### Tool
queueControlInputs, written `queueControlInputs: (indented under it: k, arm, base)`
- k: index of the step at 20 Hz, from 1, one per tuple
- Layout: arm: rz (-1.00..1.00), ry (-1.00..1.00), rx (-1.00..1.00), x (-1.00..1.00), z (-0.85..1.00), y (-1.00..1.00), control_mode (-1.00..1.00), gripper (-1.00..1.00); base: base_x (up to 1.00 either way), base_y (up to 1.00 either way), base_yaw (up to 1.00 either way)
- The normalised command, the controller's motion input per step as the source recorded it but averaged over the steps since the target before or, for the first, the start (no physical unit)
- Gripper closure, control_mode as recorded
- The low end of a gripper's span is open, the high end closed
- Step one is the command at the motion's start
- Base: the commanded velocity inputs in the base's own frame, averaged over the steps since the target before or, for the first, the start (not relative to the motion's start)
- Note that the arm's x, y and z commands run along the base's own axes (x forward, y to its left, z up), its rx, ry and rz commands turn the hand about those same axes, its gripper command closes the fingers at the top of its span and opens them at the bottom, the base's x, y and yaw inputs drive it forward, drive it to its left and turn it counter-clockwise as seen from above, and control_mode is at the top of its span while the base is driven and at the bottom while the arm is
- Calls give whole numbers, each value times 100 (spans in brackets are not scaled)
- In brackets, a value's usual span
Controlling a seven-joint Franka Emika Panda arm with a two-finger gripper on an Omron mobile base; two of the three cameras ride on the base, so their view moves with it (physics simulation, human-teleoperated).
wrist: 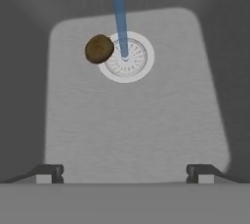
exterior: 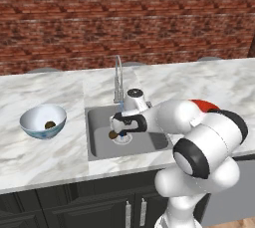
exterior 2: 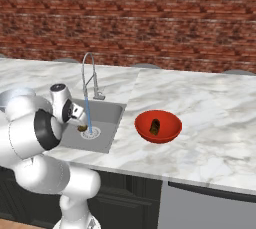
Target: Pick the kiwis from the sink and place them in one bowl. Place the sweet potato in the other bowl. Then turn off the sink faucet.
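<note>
One small round olive-brown kiwi (wrist: 99, 49) lies at the drain's edge in the square grey metal sink (wrist: 136, 125), upper left of the hand view, beside the running water. Above it the tool (wrist: 125, 171) hangs with jaws wide and empty, apparently lined up to fetch this kiwi for the white-and-blue bowl (exterior: 35, 116), which already holds a small dark round thing.

Two base cameras look forward and down from behind the arm, left and right, at middle distance; both share the square grey metal sink (exterior: 128, 132) in the white marble worktop (exterior 2: 210, 138). The hand camera looks straight down, close, onto the sink's floor.
</note>
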Motion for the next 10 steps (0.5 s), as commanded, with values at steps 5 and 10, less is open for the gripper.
queueControlInputs:
  k: [5,10]
  arm:
    - [-2,0,0,20,-20,5,-100,-100]
    - [-6,0,0,29,-15,13,-100,-100]
  base:
    - [0,0,0]
    - [0,0,0]
